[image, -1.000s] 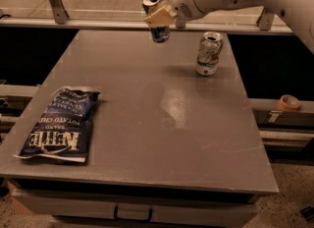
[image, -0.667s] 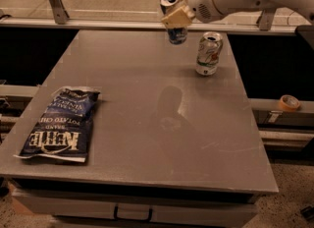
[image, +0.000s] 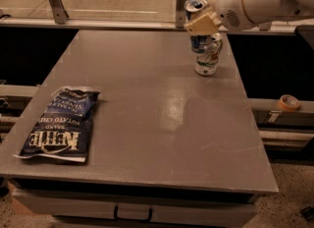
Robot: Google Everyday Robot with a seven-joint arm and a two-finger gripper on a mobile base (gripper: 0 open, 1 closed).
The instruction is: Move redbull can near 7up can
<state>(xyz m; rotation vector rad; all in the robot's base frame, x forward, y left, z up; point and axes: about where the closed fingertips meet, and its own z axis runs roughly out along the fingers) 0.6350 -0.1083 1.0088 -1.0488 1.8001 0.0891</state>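
One upright redbull can [image: 196, 6] in gripper [image: 202, 24]

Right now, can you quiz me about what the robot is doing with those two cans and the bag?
1. True or false: the gripper, at the far right of the table, is shut on the redbull can.
2. What lies on the table's left side in the camera view? A) a chip bag B) a banana C) a sponge
3. Fill in: the can standing free on the table, right next to the held one, is the ___ can.

Key: 1 true. 2 A. 3 7up can.
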